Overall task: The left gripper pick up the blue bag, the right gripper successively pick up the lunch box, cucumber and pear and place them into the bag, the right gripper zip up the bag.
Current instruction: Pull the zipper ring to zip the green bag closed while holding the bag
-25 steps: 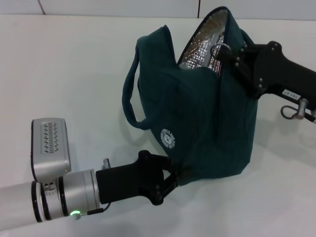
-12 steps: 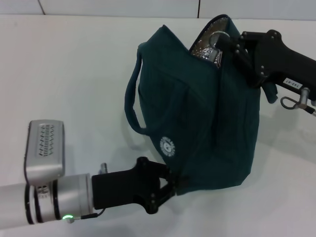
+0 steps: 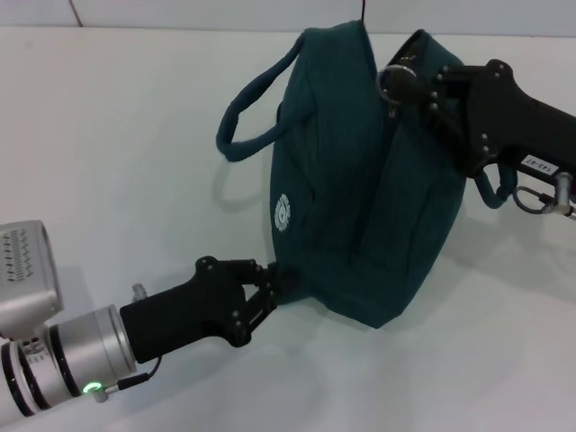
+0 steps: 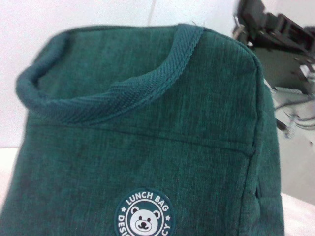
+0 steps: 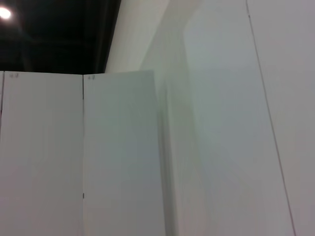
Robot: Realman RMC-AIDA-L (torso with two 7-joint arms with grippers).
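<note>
1. White tabletop under everything, bare along the left edge and the near edge.
2. Blue bag standing toward the far edge, right of the middle, leaning a little; top looks partly open, a bit of lining visible. Soft fabric, probably light, so likely to fold and tilt when pulled; lunch box, cucumber and pear not visible anywhere.
3. Left hand coming from the near left corner, clenched on the lower corner of the bag, fabric pinched between the fingers. Good anchor against the zipper pull, though cloth may slip from a small pinch.
4. Right hand at the top end of the bag, near the far edge; fingers closed on the zipper ring.
5. Loop handle hanging free toward the left edge, limp, touched by nothing.
6. Round white logo on the side facing the left wrist camera.
7. Zipper ring, small and metallic, judged slippery; best hooked or gripped squarely.
</note>
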